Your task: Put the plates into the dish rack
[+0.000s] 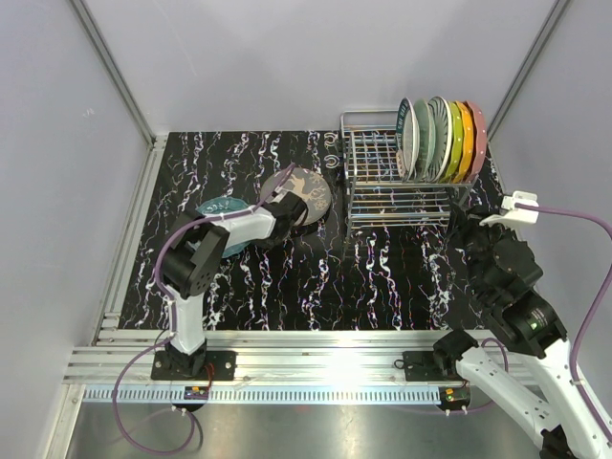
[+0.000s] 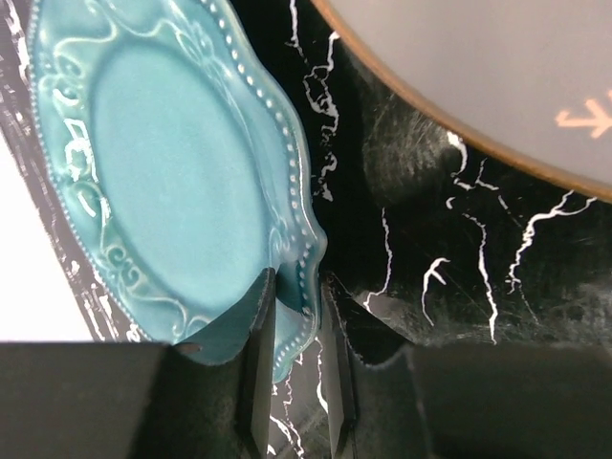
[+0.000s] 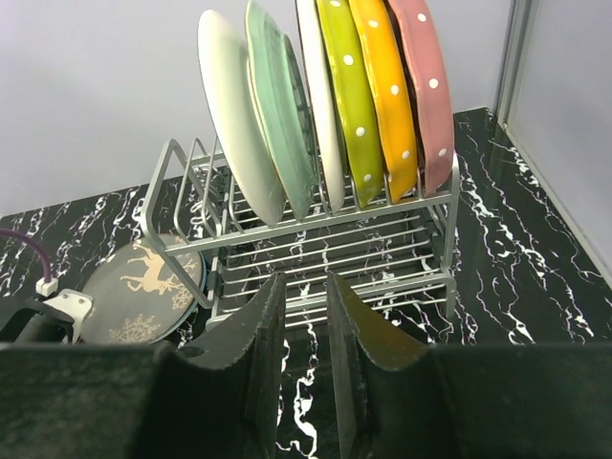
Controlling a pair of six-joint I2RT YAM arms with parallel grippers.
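**Left:** your left gripper [image 2: 299,282] has its jaws narrowly parted astride the rim of the teal plate [image 2: 172,182]. The plate lies flat on the marbled surface [image 1: 335,277], left of centre. The jaws pinch it. The dark deer-motif plate [image 1: 308,191] lies just to its right.

**Right:** your right gripper [image 3: 304,282] has its jaws slightly apart and empty, facing the dish rack [image 3: 287,227] at upper right. Plates stand upright there, with the yellow-green plate [image 3: 354,96], orange plate [image 3: 384,86] and pink plate [image 3: 430,86] rightmost.
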